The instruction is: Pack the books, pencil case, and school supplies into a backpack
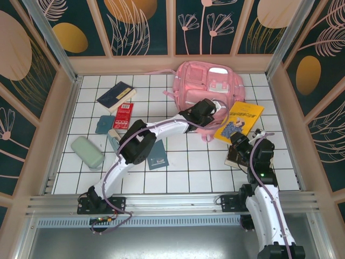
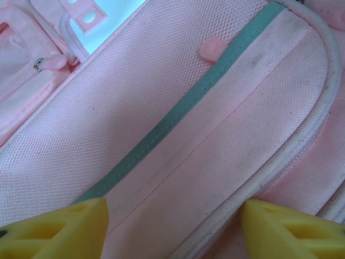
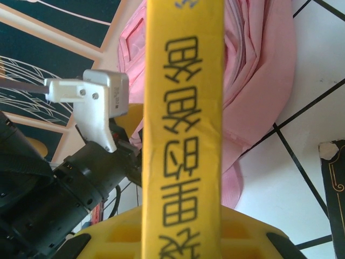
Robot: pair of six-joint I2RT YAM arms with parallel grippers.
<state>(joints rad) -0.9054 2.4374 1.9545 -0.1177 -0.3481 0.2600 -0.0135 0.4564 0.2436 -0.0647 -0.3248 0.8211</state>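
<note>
Top external view shows the pink backpack [image 1: 210, 81] lying flat near the far edge of the worktop [image 1: 199, 168], a little toward the right side. The left gripper [image 1: 207, 109] hangs over its near part. In the left wrist view its fingers [image 2: 59, 229] stand wide apart, released, with only pink cloth under the gap.

The right gripper [image 1: 241, 141] is clenched on the yellow book [image 1: 240, 120], which sits just beside the backpack toward the right edge. In the right wrist view the narrow printed side of the book runs straight between the jaws.

I judge the backpack to be soft and limp: the cloth will probably fold and drag on the tiles rather than lift as one piece. The corded rim [image 2: 280, 167] or the small pink tab [image 2: 211, 49] looks a better place to take hold than the flat panel. The book seems thin, light and rather stiff, and its cover is maybe slippery, so a hold deep over its edge is safer.
</note>
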